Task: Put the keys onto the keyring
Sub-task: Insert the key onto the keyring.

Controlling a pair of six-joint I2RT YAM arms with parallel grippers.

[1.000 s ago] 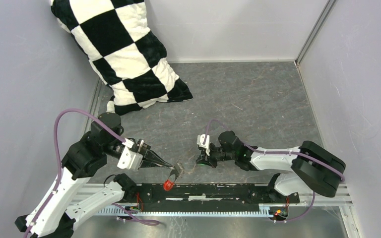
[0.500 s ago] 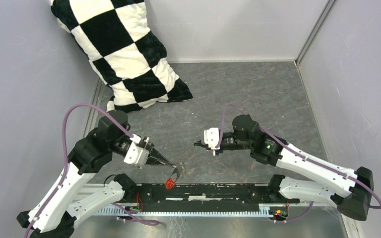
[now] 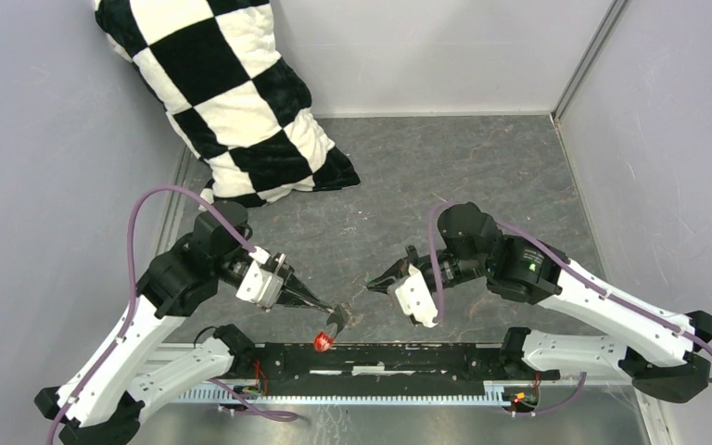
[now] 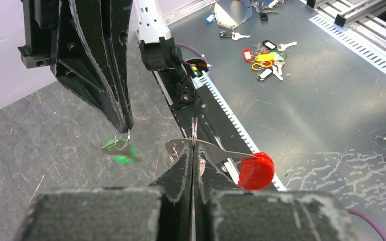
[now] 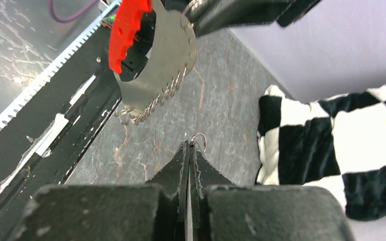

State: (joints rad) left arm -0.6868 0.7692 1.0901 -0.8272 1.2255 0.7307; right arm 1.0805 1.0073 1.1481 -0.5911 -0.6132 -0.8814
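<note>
The green-headed key [image 4: 122, 157] has swung round with the right gripper [image 5: 189, 146] - shut fingers pinching its small wire loop - and hangs near the keyring [image 4: 216, 152], whose ring sits clamped in the closed left gripper [image 4: 193, 150], red tag [image 4: 255, 170] dangling by the black rail [image 3: 408, 357].

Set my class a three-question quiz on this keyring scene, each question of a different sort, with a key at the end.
1. True or false: the left gripper has its fingers shut on the keyring with the red tag.
2. The key dangling below the right gripper has a head that is: A green, B blue, C yellow.
3. Fill in: the black-and-white checkered cushion lies in the far ____ corner of the table.

Key: 1 true; 2 A; 3 left.
</note>
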